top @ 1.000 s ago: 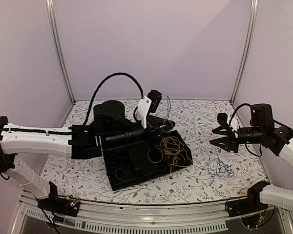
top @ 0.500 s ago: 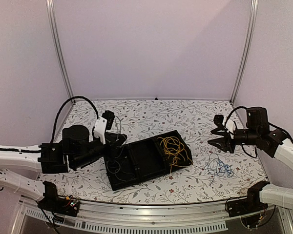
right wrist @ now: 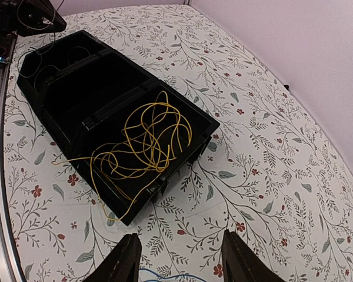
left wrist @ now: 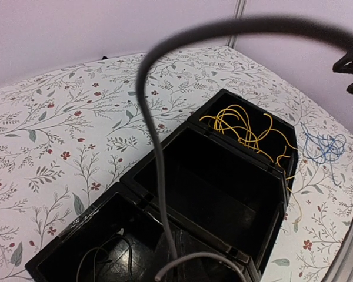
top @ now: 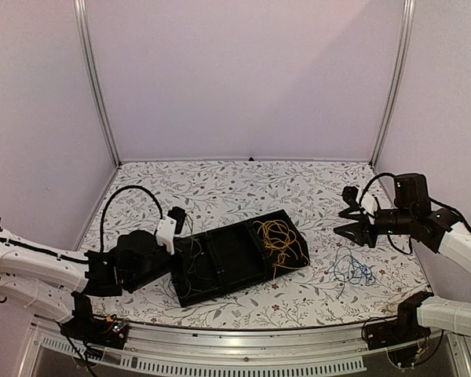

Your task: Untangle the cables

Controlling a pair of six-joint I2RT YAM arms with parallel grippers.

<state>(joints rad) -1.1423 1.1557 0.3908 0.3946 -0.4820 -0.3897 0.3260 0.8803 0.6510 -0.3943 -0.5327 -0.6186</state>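
Left hand (top: 179, 224) withdrawn to tray (top: 228, 255) left end, right hand (top: 349, 221) spread, well apart

tray (top: 235, 258): black plastic, smooth, faint sheen inside
yellow cable (top: 280, 238): thin, smooth plastic sheath, slight gloss
blue cable (top: 353, 271): thin, smooth plastic sheath
table cover (top: 298, 188): floral print, matt; cloth or vinyl, cannot tell which
posts (top: 96, 86): bare metal, satin
walls (top: 243, 78): lilac, matt, smooth
left arm (top: 39, 258): glossy white plastic shell, matt black parts
rail (top: 243, 355): ribbed light metal

blurred dark cable (left wrist: 155, 147) across the left wrist view; blue cable (right wrist: 165, 275) cut off below in the right wrist view
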